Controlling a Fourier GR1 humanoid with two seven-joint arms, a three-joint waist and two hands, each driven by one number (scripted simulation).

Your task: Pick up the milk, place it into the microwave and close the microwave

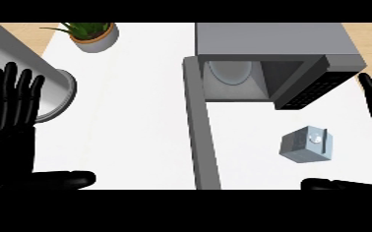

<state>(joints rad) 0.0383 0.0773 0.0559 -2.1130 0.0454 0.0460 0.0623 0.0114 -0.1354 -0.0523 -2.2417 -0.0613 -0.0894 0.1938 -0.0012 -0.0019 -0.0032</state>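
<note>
A small grey-blue milk carton stands on the white counter, in front of and to the right of the microwave. The microwave's door hangs wide open, its edge running toward me, and a pale round plate shows inside the cavity. My left hand rests open at the left edge, fingers up, thumb stretched right. Of my right hand only the thumb at the lower right and a fingertip at the right edge show, apart from the carton.
A potted green plant stands at the back left. A grey cylinder with a round metal-rimmed end is at the far left, near my left fingers. The microwave's dark control panel faces right of the cavity.
</note>
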